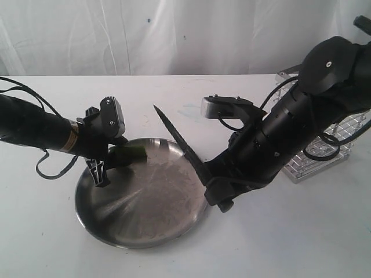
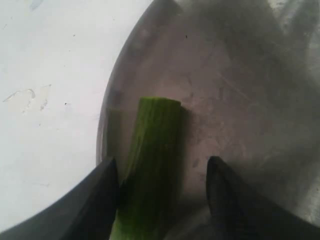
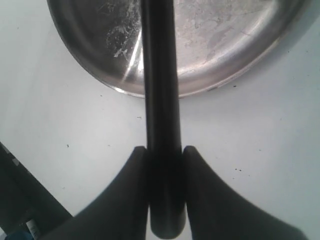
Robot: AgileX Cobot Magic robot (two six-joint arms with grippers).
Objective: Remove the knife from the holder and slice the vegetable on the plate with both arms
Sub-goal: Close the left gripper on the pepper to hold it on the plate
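Though its print seems unreadable, yellow-white label band (image 1: 72,139) rings left arm (image 1: 35,128).

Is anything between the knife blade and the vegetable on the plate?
Nothing visible. The knife, held by the right gripper, angles over the plate; bare steel separates it from the vegetable between the left gripper's fingers.

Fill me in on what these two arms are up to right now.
The right gripper is clamped on the handle of a black pointed knife, holding it angled over the round brushed-steel plate. The left gripper straddles a green vegetable piece lying on that plate; one finger touches it, the other stands clear. The chrome wire holder sits behind the right arm.
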